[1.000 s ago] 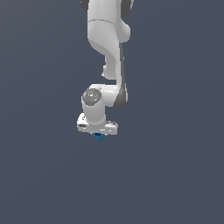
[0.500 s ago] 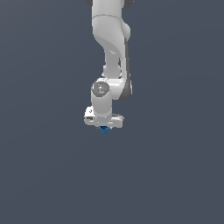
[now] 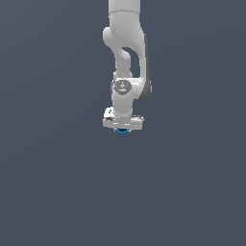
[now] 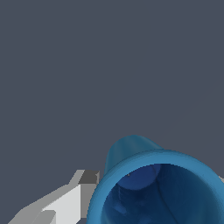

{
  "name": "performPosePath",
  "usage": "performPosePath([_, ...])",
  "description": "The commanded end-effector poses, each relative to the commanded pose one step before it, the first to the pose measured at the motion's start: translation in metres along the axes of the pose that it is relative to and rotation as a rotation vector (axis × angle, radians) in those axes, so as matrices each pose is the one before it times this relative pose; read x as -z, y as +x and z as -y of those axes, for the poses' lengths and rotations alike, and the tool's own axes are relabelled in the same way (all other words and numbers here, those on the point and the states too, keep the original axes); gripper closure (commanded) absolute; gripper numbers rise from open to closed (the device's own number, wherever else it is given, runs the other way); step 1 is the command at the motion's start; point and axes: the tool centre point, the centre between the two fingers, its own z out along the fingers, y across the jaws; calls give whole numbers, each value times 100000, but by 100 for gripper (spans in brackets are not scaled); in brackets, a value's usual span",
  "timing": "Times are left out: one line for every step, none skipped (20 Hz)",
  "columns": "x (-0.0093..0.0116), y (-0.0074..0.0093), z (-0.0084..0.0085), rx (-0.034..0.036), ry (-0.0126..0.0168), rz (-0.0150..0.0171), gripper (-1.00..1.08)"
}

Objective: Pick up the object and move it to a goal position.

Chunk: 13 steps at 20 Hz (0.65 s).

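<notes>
The floor [image 3: 53, 192] is a plain dark grey-blue plane filling both views. The white arm [image 3: 126, 53] comes down from the top of the exterior view, and its links stack nearly upright to the wrist. Below the wrist, the gripper [image 3: 123, 130] faces downward, its flat white body lying crosswise. The cup [image 3: 123, 133] is a small bright-blue piece just under that body, clenched between the fingers, with only its lower end showing in the exterior view. In the wrist view the cup [image 4: 153, 188] looms large: its wide open rim faces the camera, its darker hollow inside is visible, and its narrower closed end points away, so its long axis runs along the gripper's own. One white, grey-tipped finger [image 4: 70, 199] presses against the cup's side.
</notes>
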Motion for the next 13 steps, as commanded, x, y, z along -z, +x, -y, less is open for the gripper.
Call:
performPosePath([84,-1260,717,-42,8,-137,108])
performPosePath([12,-423,248,0,0,0,108])
performPosePath([11,-386,227,0,0,0,108])
performPosePath([10,-348,205,0,0,0,108])
performPosePath([9,-309,184,0,0,0,108])
performPosePath([8,-269,162,0,0,0,108])
performPosePath([6,-228,141,0,0,0,108])
performPosePath([5,-187,120,0,0,0,108])
performPosePath([4,-145,100,0,0,0,108])
performPosePath([3,-103,79,0,0,0,108])
performPosePath([2,-60,59,0,0,0,108])
performPosePath([1,-18,38,0,0,0,108])
performPosePath([0,10,13,0,0,0,108])
